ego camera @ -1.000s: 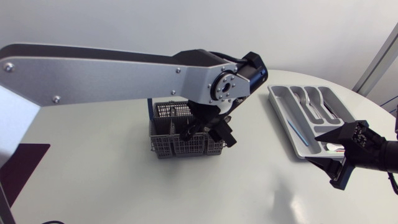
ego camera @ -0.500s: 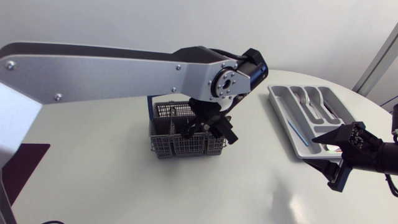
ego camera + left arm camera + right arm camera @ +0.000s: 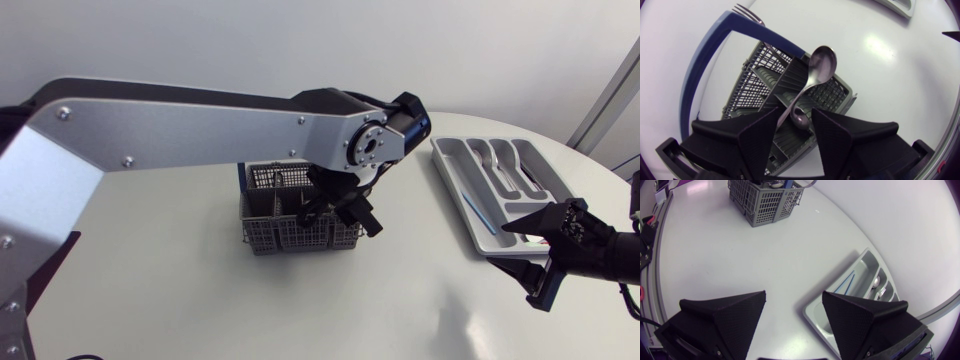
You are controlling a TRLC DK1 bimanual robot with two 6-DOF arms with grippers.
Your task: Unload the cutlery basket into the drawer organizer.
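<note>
Grey plastic cutlery basket with a blue handle point(image 3: 290, 225) sits mid-counter point(image 3: 200, 300) and isn't empty: a shiny steel spoon point(image 3: 820, 65) and a silver fork point(image 3: 745, 11) stand in it. The pale grey moulded drawer organizer point(image 3: 447, 165), near the counter's far right edge, already holds a few silver pieces point(image 3: 505, 172), so I'd call it partway done. Left hand point(image 3: 797, 111) is released, spread either side of the spoon's handle. Right hand point(image 3: 794, 296) hangs released and empty by the organizer's near end.

- We see a grey mesh cutlery basket point(image 3: 290, 238) with a blue handle, upright on the tabletop point(image 3: 180, 290). It holds a spoon point(image 3: 821, 65), bowl up, and a fork point(image 3: 746, 12), tines up.
- We see the grey drawer organizer point(image 3: 455, 185) lying flat, well apart, with silver cutlery point(image 3: 503, 172) in its compartments.
</note>
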